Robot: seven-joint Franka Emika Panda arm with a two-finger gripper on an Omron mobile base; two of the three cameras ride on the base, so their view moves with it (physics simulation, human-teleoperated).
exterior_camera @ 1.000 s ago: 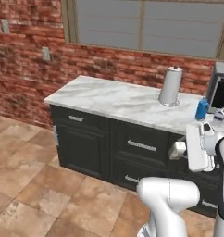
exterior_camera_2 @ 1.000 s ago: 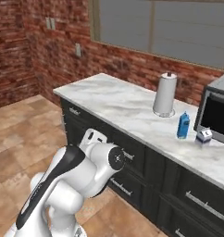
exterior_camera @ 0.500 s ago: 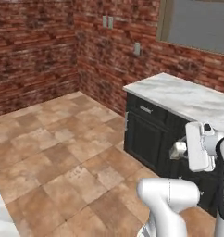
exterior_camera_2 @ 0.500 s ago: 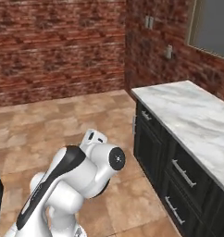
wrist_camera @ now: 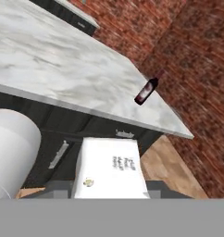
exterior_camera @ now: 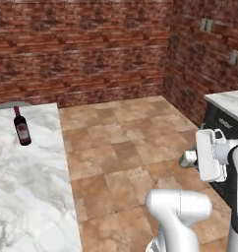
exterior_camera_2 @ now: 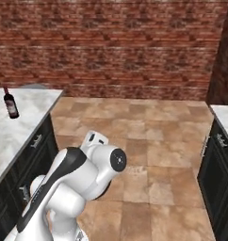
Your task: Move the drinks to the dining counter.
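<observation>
The base has turned; wine bottle point(exterior_camera: 22, 127) on dining counter point(exterior_camera: 27, 197) now appears.

A red brick wall point(exterior_camera_2: 116, 47) rises behind a brown tiled floor point(exterior_camera: 126, 147), with a narrower marble counter point(exterior_camera_2: 224, 115) at one side.

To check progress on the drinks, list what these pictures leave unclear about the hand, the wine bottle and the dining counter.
- Hand, left base view: the fingers beside its white casing show too small, so open, shut or holding something cannot be told.
- Wine bottle: the label is too small to read in every view.
- Dining counter: cut off by the left and bottom edges of the left base view, so the rest of its top is unseen.
</observation>
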